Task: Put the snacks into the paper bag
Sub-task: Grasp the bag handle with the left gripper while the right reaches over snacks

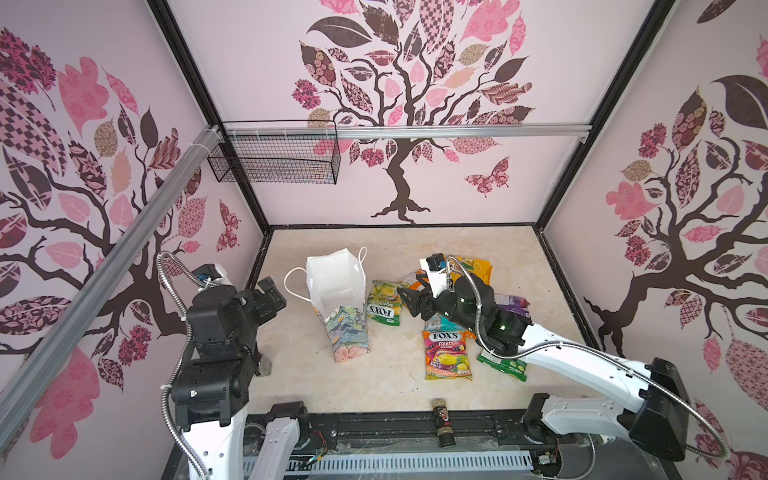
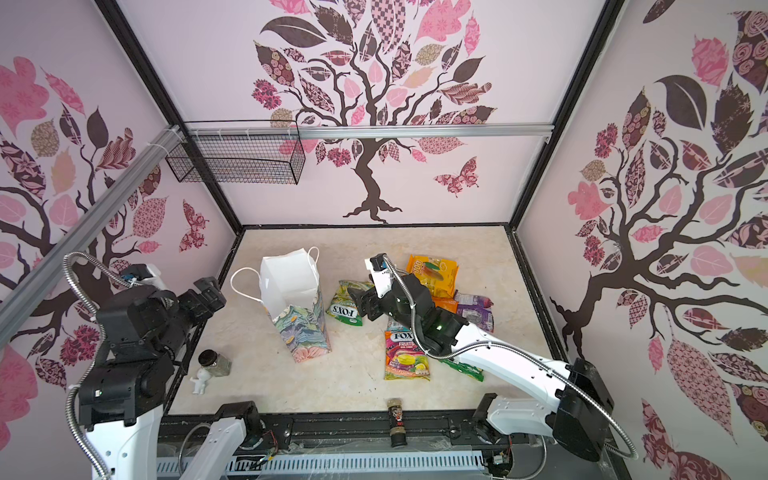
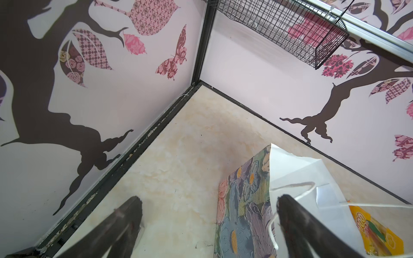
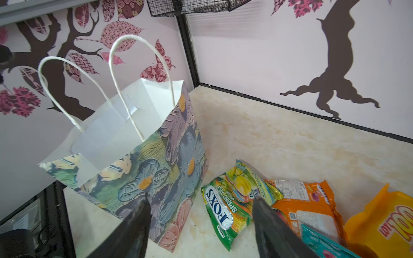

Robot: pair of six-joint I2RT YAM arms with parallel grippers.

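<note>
1. Above the green packet (image 1: 384, 305), just beside the paper bag (image 1: 347, 332), the right tool (image 1: 409, 300) is held with its jaws spread, and nothing is pinched between them.
2. For a good grab, the right tool should be brought straight down so that one jaw goes on each side of the packet's puffy edge. A flat, shiny packet is likely to slip if only a tiny bit is pinched.
3. The bag should not be bumped, since it looks light and could tip over.
4. The left tool (image 1: 272, 293) is held on the other side of the bag, with its jaws wide apart and empty.
5. The snacks (image 1: 446, 353) are seen lying on the tabletop (image 1: 374, 386) to the right of the bag, and some are piled on each other. A pink and yellow packet (image 2: 405, 357), an orange packet (image 4: 306, 201), a yellow packet (image 1: 478, 266) and a purple packet (image 1: 515, 305) can be picked out.
6. The bag is seen standing up with its mouth open. It is white inside, painted with flowers outside, and has white cord handles. No packet is seen in it.
</note>
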